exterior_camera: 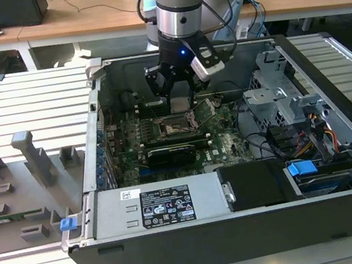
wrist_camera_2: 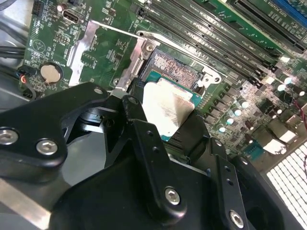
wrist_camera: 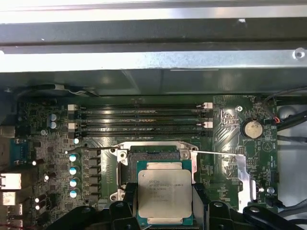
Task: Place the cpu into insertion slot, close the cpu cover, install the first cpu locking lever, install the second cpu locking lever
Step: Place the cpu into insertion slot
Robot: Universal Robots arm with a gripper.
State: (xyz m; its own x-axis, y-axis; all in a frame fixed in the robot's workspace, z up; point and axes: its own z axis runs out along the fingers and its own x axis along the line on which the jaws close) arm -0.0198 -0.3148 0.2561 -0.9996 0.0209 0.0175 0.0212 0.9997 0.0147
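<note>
Black gripper fingers are clamped on the cpu, which is held flat between them, just above the insertion slot, upper centre of the exterior view; the cpu cover is swung open beside it.

In the exterior view the slatted bench is lit brightly, while the inside of the case is left in shadow. Strong glare is thrown off the chip in the second wrist view, where the claw is seen dark.
</note>
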